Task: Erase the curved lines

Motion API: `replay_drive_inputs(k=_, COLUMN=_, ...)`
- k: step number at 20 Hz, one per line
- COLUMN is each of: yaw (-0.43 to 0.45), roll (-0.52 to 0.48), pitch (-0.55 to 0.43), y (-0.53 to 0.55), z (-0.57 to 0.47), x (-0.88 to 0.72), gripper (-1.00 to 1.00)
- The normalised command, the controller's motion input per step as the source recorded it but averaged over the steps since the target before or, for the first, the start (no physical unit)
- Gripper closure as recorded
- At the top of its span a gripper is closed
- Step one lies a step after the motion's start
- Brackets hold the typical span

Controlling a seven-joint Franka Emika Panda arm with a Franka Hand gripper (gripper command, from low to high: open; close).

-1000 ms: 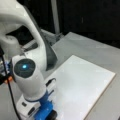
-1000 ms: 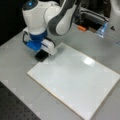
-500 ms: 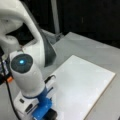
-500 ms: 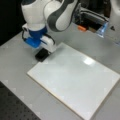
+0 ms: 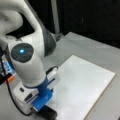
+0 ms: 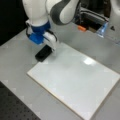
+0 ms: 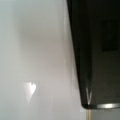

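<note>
- Step in hand, as I judge it: rising clear of the eraser with open jaws. The gripper (image 6: pixel 40 45) is low over the board's (image 6: pixel 75 80) edge, at that front view's upper left.
- Jaws are open above the eraser (image 6: pixel 43 53), a black block lying right under the blue fingers (image 6: pixel 37 38). In the wrist view the eraser (image 7: pixel 100 50) fills the right side, with bare board (image 7: pixel 37 55) beside it.
- The eraser lies along the board's edge near a corner.
- Curve lines: none show anywhere on the open board in both front views or the wrist view. Either they sit under the eraser or arm, are too faint to see, or are already wiped; I cannot tell which.
- What the work calls for, by my judgement: the eraser kept flat on the board with even pressure, and the board staying put on the desk.
- The board (image 5: pixel 82 85) is white and glossy, with a light glare patch near its middle. It lies flat on a grey desk (image 6: pixel 15 62).
- Beyond the board's far edge is clutter, including a small orange item (image 6: pixel 81 28) and a blue one (image 6: pixel 102 30).
- A dark perforated mat (image 6: pixel 15 110) lies off the board's near corner.
- Black backdrop (image 5: pixel 87 20) behind the desk. A black cable (image 5: pixel 10 92) hangs by the arm.
</note>
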Motion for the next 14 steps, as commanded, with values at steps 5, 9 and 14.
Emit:
replay_drive_inputs(k=5, yaw=-0.026, roll=-0.157, pitch=-0.048, y=0.56, z=0.02, x=-0.24, gripper=-1.0)
replay_drive_inputs(k=9, yaw=-0.051, roll=-0.115, pitch=-0.055, y=0.31, z=-0.01, x=-0.23, gripper=-1.0)
replay_drive_inputs(k=14, yaw=-0.008, roll=-0.044, pitch=-0.09, y=0.28, z=0.02, x=-0.19, gripper=-1.0)
